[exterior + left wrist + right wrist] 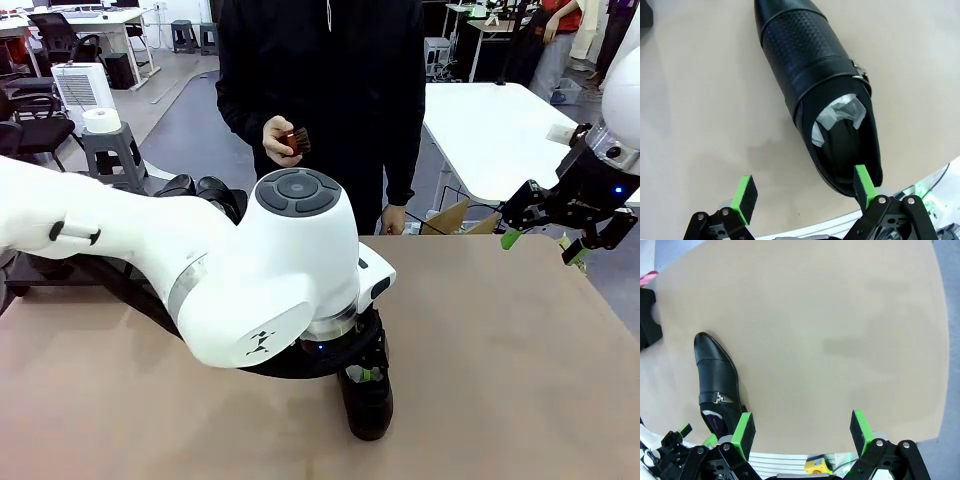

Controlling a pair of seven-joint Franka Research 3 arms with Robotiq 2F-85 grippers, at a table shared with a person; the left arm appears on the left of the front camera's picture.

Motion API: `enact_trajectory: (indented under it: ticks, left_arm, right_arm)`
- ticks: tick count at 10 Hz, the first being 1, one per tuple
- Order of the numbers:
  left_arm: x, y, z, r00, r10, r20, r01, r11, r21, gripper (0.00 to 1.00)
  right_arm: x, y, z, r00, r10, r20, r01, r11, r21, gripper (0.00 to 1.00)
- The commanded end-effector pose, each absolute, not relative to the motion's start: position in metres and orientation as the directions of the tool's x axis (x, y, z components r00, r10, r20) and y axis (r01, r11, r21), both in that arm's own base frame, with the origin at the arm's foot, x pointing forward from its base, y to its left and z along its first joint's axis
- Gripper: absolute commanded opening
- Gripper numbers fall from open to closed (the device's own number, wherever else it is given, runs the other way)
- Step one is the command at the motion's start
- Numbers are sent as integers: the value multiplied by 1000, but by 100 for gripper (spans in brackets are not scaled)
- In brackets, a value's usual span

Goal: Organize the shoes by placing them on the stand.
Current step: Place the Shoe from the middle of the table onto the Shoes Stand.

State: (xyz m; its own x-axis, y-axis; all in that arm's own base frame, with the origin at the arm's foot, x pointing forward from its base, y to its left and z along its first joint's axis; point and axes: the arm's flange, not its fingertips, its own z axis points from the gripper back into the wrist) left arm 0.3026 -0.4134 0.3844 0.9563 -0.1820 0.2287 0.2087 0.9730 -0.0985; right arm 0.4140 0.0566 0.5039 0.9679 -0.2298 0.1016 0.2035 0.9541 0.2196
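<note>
Left arm (250, 280) hides most of the shoe (368, 400); left gripper (802, 192) spread wide above its heel, right gripper (802, 432) released, empty.

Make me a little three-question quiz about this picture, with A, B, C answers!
1. Where is the glossy black leather shoe?
A. on the tan tabletop
B. in the person's hand
C. on a chair

2. What colour are the pads on the left end effector?
A. red
B. green
C. blue

3. How is the right end effector?
A. shut on the shoe
B. shut on a brush
C. open, holding nothing

Answers: 1 A, the shoe lies flat on the tabletop. 2 B, both pads are bright green. 3 C, its fingers stand wide apart over bare table.
</note>
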Motion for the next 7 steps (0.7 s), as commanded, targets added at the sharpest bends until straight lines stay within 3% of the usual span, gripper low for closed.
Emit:
enact_trajectory:
  ticks: [1, 4, 7]
  left_arm:
    - [309, -425, 374, 960, -142, 243, 165, 983, -76, 100]
    - [318, -430, 358, 966, -105, 237, 125, 990, -69, 100]
    - [321, -436, 350, 986, 26, 162, -22, 999, -28, 99]
  right_arm:
    - [415, 55, 507, 968, -232, 101, 207, 956, 210, 100]
    - [415, 55, 507, 968, -232, 101, 207, 956, 210, 100]
    - [415, 55, 507, 968, -232, 101, 207, 956, 210, 100]
